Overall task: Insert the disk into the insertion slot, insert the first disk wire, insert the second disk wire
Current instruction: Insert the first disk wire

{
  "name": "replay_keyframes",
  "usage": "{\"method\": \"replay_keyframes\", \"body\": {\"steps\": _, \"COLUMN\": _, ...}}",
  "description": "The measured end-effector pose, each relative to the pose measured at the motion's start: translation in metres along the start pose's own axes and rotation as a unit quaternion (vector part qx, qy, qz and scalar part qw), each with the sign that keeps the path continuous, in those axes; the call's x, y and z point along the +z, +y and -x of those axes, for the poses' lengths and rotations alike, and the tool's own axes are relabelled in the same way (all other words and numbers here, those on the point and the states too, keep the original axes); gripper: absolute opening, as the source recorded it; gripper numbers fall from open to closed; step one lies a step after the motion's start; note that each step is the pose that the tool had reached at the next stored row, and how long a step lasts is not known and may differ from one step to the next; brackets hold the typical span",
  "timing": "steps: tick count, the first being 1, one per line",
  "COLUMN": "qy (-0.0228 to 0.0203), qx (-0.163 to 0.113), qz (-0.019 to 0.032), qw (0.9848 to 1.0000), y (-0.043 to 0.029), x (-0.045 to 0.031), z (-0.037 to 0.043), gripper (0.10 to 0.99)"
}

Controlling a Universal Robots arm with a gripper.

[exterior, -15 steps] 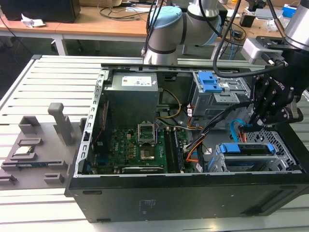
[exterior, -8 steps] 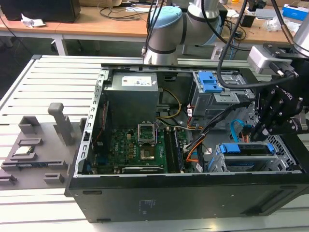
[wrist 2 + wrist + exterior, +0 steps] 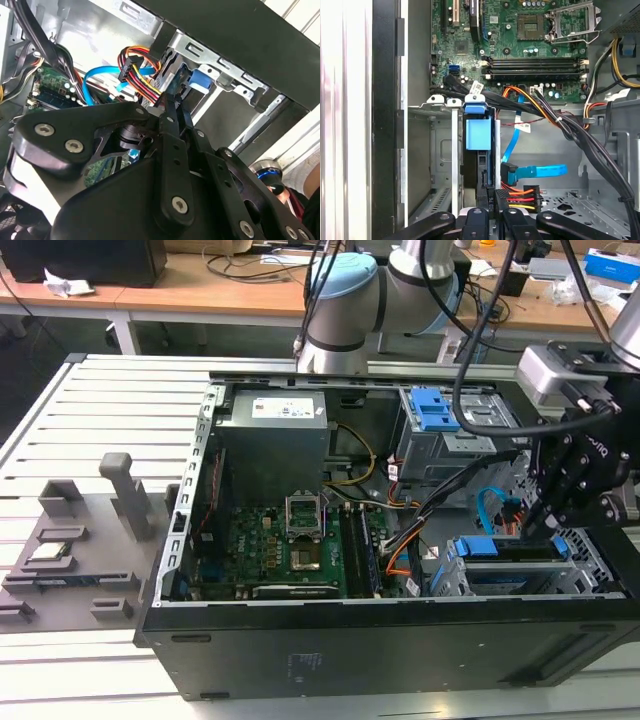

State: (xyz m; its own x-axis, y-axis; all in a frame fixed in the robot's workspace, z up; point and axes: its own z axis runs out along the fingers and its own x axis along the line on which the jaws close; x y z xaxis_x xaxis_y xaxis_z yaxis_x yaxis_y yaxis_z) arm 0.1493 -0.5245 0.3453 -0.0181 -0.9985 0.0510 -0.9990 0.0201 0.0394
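Observation:
The disk (image 3: 505, 550), in its bright blue carrier (image 3: 477, 134), sits inside the insertion slot (image 3: 592, 575), a low silver perforated cage at the case's corner on the exterior view's right. My gripper (image 3: 528, 532) hangs over the disk's rear end. Its black fingers (image 3: 172, 107) are closed on the black plug of a disk wire (image 3: 522, 196) with red, orange and yellow strands, held against the back of the disk. A second disk wire (image 3: 537, 171), flat and light blue, lies beside it, its plug at the back of the disk.
A taller grey cage with a blue latch (image 3: 440, 410) stands behind the slot. A thick black cable bundle (image 3: 580, 135) crosses near the motherboard (image 3: 290, 550). The power supply (image 3: 270, 440) fills the case's back. Grey fixtures (image 3: 70, 550) stand outside on the exterior view's left.

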Motion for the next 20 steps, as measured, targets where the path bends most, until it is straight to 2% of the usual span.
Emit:
{"method": "replay_keyframes", "body": {"steps": 16, "qy": 0.0, "qx": 0.0, "qz": 0.0, "qw": 1.0, "y": -0.0038, "x": 0.0079, "z": -0.0011, "gripper": 0.173}}
{"method": "replay_keyframes", "body": {"steps": 20, "qy": 0.0, "qx": 0.0, "qz": 0.0001, "qw": 1.0, "y": -0.0073, "x": 0.0091, "z": -0.0013, "gripper": 0.173}}
